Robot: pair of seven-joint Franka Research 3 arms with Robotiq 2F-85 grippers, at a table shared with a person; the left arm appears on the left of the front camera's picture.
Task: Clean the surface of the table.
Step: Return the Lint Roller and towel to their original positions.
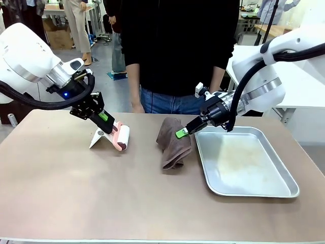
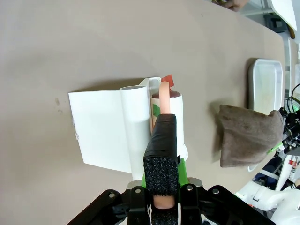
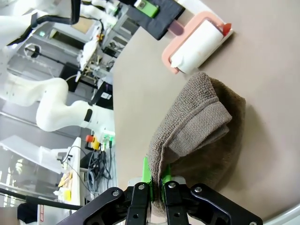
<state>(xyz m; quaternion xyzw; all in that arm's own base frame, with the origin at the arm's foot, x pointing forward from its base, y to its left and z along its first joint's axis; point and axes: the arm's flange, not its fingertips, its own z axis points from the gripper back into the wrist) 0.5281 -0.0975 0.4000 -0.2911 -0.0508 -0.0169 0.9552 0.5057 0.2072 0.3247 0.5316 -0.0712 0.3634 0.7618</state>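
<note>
Your 2 arms are both loaded over the wide tan-brown matte bench [image 1: 61, 188], which spreads across the whole foreground and carries everything here. Your left end effector [image 1: 105, 118] is clamped on the pink handle of a white lint roller with a pink frame [image 1: 121, 137], which rests on a folded white stand. Your right end effector [image 1: 182, 133] pinches the edge of a brown terry cloth [image 1: 173, 143], lifting one corner while the rest hangs below.

Judge the handling this way: the bench top looks hard, flat and stiff, so it should take steady pressure without giving. The cloth is soft and limp; held by one corner it will probably drag and fold rather than wipe flat, so press it down low. The roller is light and rigid, and its handle is the sensible hold.

For room, the silver metal tray [image 1: 277, 190] sits just beside the cloth on your right side, its rim a likely snag. The broad near-left part of the bench is open for long strokes. A person in a dark top [image 1: 177, 51] stands at the far edge, so keep strokes short of that side. The 2 tools sit near each other at centre; work them apart.
</note>
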